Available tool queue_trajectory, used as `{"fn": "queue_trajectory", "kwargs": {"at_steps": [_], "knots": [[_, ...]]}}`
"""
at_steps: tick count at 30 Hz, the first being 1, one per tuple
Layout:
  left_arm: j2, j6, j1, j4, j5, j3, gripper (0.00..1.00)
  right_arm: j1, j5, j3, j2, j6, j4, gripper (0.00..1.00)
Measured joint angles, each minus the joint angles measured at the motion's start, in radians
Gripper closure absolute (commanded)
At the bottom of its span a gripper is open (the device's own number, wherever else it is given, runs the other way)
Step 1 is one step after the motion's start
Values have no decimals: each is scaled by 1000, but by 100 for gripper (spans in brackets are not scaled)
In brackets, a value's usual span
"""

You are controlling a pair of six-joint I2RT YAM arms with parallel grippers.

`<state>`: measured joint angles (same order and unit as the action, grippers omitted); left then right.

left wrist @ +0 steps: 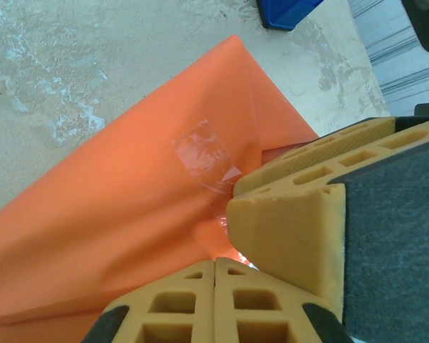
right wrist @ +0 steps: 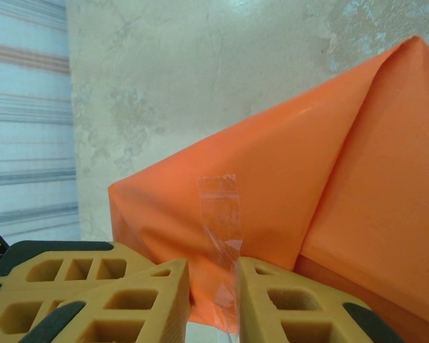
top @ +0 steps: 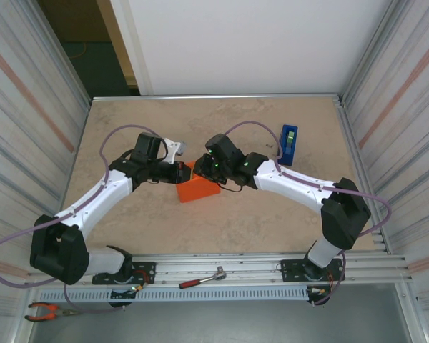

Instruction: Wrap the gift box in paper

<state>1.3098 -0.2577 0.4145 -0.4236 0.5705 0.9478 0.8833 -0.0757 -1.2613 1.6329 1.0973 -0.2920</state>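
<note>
Tape (right wrist: 220,207) wants pressing flat: on the paper (top: 197,189) hiding the box, well left of the dispenser (top: 289,143), we would brace the fold with the shut, empty-looking left pincer (left wrist: 214,263) and rub the strip down with the right pincer (right wrist: 213,286), open a crack around it.

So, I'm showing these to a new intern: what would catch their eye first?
The bright orange paper, folded into a parcel at the table's middle, with the left gripper and right gripper meeting at it. A clear tape strip lies on its face, and a blue tape dispenser stands at the far right.
</note>
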Motion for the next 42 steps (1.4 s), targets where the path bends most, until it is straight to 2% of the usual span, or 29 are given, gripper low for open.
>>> {"fn": "queue_trajectory", "kwargs": {"at_steps": [22,24,28,33,42], "knots": [[3,3,6,13,-19,0,100,-6,-3,-21,-14,-48,-51,63],[3,9,8,14,-24,0,100,-12,-10,-6,-40,-60,-62,66],[6,11,10,24,-29,1,100,-55,-43,2,-82,-85,-68,83],[9,19,13,33,-34,1,100,-113,-108,2,-82,-99,-34,100],[9,23,13,33,-34,1,100,-116,-208,-63,23,-108,27,100]]}}
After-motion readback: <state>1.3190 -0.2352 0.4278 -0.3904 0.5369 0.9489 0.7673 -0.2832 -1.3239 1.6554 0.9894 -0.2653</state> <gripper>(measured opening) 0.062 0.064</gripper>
